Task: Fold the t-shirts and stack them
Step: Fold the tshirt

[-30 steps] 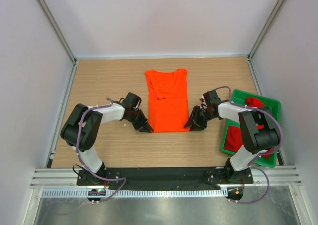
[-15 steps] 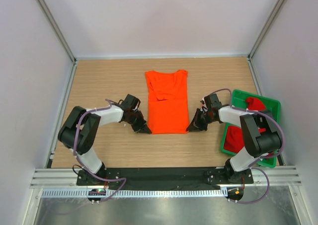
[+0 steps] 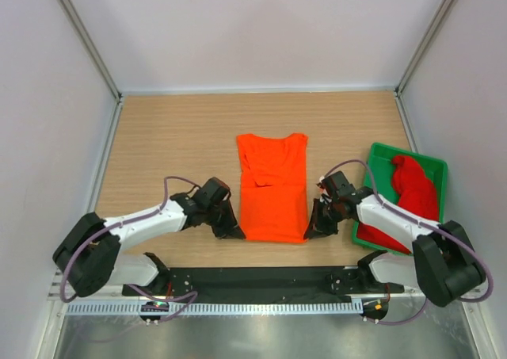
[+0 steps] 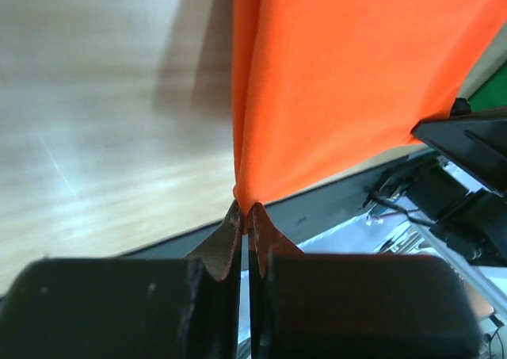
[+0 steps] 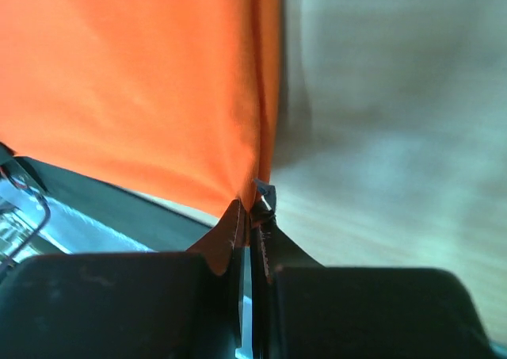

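The orange t-shirt (image 3: 273, 192) lies flat and lengthwise in the middle of the surface (image 3: 174, 137), collar toward the far edge and bottom hem close to the near edge. The left claw (image 3: 234, 233) is pinched tight on the hem's left corner and the right claw (image 3: 310, 234) on its right corner. Both wrist views show the fingertips (image 4: 234, 226) pressed together with orange cloth rising from between them (image 5: 234, 216). Compared with 1 second ago, the shirt sits nearer the near edge and a little to the right. Both arms' elbows now stand farther out to the sides than before. The red t-shirt (image 3: 416, 192) is heaped in the green tray (image 3: 379, 150) at the right edge, and more of it shows now that the right arm has moved off it.
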Available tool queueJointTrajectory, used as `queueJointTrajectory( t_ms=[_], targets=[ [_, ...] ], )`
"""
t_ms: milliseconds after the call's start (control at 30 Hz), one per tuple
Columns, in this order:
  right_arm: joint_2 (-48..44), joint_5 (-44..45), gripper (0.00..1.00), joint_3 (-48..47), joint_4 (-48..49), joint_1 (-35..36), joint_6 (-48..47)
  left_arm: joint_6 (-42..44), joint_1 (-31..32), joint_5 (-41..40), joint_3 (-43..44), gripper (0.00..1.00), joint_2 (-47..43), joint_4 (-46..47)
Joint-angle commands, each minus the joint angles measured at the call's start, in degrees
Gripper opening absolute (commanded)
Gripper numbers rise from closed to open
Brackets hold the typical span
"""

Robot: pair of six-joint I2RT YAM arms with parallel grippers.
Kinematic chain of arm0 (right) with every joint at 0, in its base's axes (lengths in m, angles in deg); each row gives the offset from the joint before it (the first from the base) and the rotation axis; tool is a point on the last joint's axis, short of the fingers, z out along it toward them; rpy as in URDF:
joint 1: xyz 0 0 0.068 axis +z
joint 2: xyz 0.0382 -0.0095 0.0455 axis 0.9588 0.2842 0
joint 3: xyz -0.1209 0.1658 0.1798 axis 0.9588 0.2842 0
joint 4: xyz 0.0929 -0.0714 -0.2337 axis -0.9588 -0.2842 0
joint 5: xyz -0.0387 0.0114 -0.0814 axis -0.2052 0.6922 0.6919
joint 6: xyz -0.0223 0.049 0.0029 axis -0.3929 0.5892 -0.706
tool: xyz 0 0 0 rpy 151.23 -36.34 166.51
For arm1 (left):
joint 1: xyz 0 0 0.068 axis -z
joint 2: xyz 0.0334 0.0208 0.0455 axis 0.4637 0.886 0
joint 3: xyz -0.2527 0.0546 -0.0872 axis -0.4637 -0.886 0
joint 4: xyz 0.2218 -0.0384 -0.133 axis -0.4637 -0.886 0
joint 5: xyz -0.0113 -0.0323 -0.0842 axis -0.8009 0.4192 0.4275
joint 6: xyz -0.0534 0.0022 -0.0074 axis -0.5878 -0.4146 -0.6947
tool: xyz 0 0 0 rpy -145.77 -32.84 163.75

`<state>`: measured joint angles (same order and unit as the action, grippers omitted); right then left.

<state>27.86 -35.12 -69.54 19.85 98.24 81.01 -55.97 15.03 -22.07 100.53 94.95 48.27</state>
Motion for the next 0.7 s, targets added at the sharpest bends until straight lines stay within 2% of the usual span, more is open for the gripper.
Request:
queueJointTrajectory(
  t_ms=[0,267,367,533,667],
  targets=[
    [-6.7,2.4,0.01,0.7,-6.9,3.5,2.1,-7.1,4.8,-6.8,-2.6,0.0,-6.0,-3.3],
    [-20.6,1.0,0.01,4.0,-15.9,4.6,6.1,-16.6,16.7,-14.0,-4.9,0.0,-17.0,-10.2],
    [-23.8,2.1,0.01,3.0,-19.7,4.7,4.8,-18.5,18.2,-16.1,-4.1,0.0,-20.7,-13.6],
    [-24.0,3.2,0.01,-2.6,-23.2,4.7,3.5,-17.2,18.4,-20.1,2.4,0.0,-22.0,-19.1],
    [-19.7,6.3,0.01,-10.8,-24.3,4.2,2.6,-14.6,17.4,-21.4,8.6,0.0,-18.1,-22.2]
  ],
)
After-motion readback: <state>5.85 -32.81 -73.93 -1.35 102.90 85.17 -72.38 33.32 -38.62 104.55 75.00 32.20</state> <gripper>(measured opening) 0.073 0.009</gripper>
